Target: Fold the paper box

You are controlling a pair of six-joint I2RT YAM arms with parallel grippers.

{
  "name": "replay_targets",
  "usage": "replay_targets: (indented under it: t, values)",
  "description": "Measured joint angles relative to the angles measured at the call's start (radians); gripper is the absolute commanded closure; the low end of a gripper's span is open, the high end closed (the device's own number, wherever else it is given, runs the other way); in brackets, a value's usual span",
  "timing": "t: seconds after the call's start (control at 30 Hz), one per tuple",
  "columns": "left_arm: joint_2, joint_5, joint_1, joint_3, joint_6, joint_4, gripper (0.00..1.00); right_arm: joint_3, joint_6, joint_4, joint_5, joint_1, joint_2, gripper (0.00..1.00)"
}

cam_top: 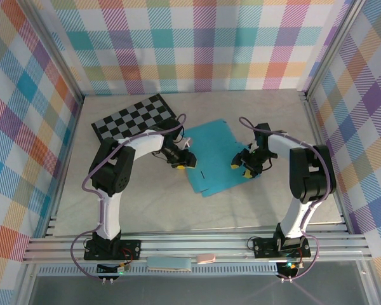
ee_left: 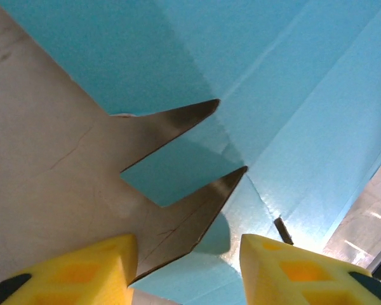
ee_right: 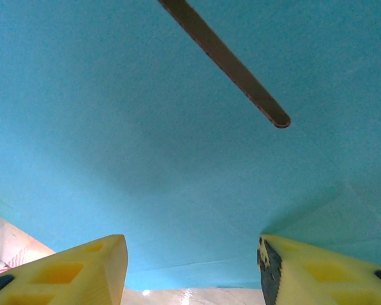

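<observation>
**2 grippers flank a flat turquoise sheet**

From my top camera, the black-and-grey checkerboard (cam_top: 136, 117) lies at the left rear of the table (cam_top: 146, 203). Just right of it, the left gripper (cam_top: 183, 162) sits at the left edge of the paper box (cam_top: 216, 159), an unfolded sheet lying flat mid-table. Through my left wrist camera, that gripper (ee_left: 187, 244) has its yellow fingers (ee_left: 70, 273) parted. Between them I see the card's (ee_left: 273, 95) cut edge, with 2 narrow wedge notches around a small tab, and a short slit (ee_left: 282, 230) nearby. At the sheet's right edge, the right gripper (cam_top: 241, 166) also stands parted. On its wrist view, its fingers (ee_right: 70, 273) hover over plain blue card (ee_right: 146, 127) crossed by 1 long slit (ee_right: 228, 63). Neither gripper holds anything.
</observation>
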Motion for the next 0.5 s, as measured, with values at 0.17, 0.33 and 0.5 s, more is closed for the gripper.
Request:
replay_targets:
  t: [0.17, 0.33, 0.5]
  values:
    - [-0.003, 0.001, 0.000, -0.004, -0.021, 0.001, 0.75, 0.002, -0.007, -0.001, 0.013, -0.009, 0.003, 0.44]
    - [-0.021, 0.009, 0.001, -0.012, -0.046, 0.008, 0.86, 0.006, -0.008, -0.003, 0.025, -0.013, 0.003, 0.44]
    - [-0.045, 0.029, 0.001, -0.014, -0.084, 0.028, 1.00, 0.011, -0.007, -0.010, 0.034, -0.013, -0.003, 0.45]
